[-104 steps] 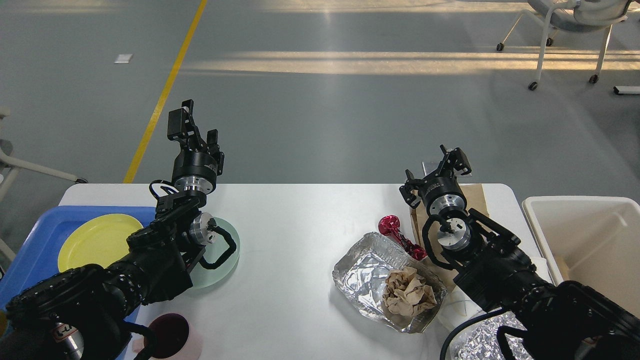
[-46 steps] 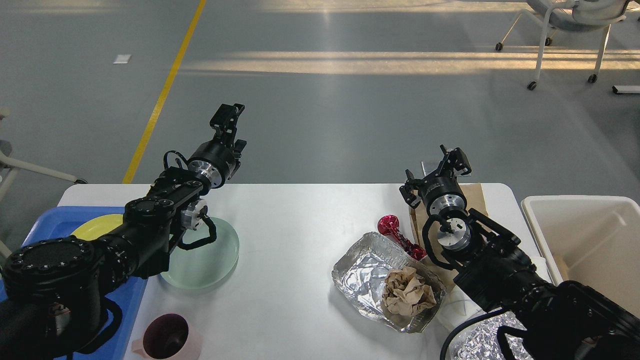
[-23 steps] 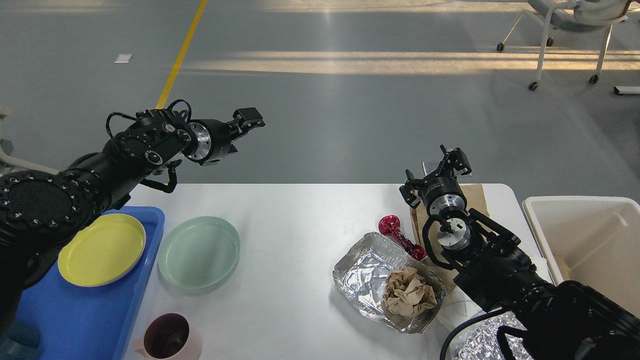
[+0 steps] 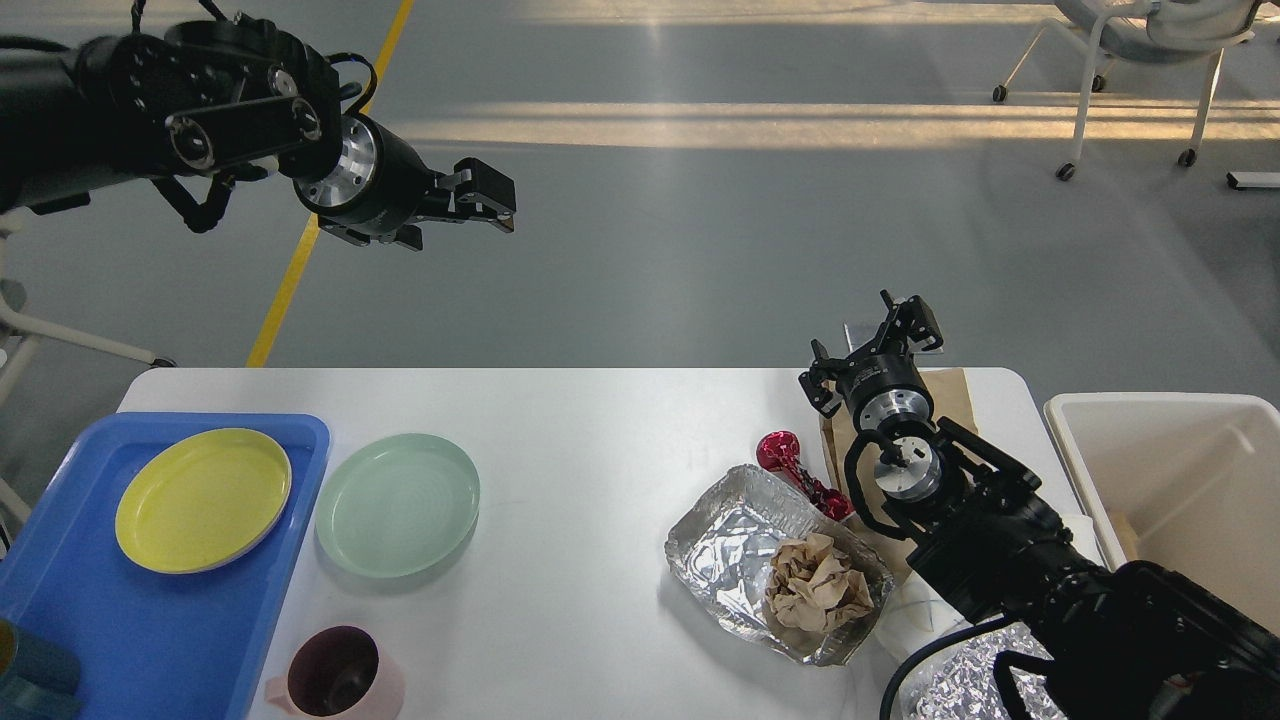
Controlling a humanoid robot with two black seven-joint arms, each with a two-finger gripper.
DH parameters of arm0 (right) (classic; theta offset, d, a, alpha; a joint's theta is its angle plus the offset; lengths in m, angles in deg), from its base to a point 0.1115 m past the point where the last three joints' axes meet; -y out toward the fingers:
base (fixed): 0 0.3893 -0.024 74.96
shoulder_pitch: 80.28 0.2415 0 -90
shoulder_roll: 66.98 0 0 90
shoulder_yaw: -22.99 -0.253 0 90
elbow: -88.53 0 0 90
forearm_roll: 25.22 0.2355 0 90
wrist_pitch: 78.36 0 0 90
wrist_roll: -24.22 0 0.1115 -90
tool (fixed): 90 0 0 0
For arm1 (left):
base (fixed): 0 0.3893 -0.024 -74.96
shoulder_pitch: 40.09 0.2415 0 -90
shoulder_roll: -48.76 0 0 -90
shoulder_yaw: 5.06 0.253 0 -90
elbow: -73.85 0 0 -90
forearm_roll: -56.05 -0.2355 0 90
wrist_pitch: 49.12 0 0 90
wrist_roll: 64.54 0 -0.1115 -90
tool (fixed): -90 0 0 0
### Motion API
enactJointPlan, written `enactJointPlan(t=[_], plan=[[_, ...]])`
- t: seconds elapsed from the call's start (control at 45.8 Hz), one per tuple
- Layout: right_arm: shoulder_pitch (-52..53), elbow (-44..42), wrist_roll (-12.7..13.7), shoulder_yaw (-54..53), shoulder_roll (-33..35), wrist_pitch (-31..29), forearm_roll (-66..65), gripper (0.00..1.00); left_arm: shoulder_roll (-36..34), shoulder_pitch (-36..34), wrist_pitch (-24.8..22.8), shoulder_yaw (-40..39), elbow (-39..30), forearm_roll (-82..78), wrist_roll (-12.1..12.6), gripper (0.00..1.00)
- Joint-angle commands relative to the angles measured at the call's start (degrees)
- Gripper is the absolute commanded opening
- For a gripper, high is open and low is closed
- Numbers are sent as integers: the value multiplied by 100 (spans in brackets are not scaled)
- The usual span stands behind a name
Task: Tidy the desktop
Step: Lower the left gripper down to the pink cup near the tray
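The white desktop (image 4: pixel 600 420) holds a pale green plate (image 4: pixel 398 505) beside a blue tray (image 4: pixel 60 620) carrying a yellow plate (image 4: pixel 203 500). A pink cup with a dark inside (image 4: pixel 335 675) stands at the front. Right of centre lies a foil tray (image 4: pixel 720 545) with crumpled brown paper (image 4: pixel 815 585) in it, and a shiny red wrapper (image 4: pixel 790 460) behind it. My left gripper (image 4: pixel 492 205) hangs high above the far left, open and empty, pointing right. My right gripper (image 4: pixel 880 330) stands open over brown paper (image 4: pixel 950 395) at the far right edge.
An off-white bin (image 4: pixel 1180 480) stands off the desktop's right end. More crumpled foil (image 4: pixel 950 680) lies at the front right under my right arm. A teal cup (image 4: pixel 30 680) sits in the tray's near corner. A wheeled chair (image 4: pixel 1130 60) stands far back right.
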Motion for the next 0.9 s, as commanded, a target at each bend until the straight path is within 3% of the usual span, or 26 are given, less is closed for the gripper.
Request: enactJointPlan(t=[0.0, 0.328, 0.59, 0.874], plan=[[0, 7, 0, 0, 0, 0, -1, 100, 7, -861, -355, 479, -692, -9, 33, 98], [0, -2, -9, 0, 0, 0, -1, 100, -29, -1890, -1472, 1217, -1923, -17, 24, 98], [0, 7, 0, 0, 0, 0, 7, 100, 15, -2751, -2279, 1498, -2231, -35, 94, 98], [0, -2, 0, 0, 0, 0, -1, 100, -28, -3024, -2279, 2087, -2863, -413, 94, 98]])
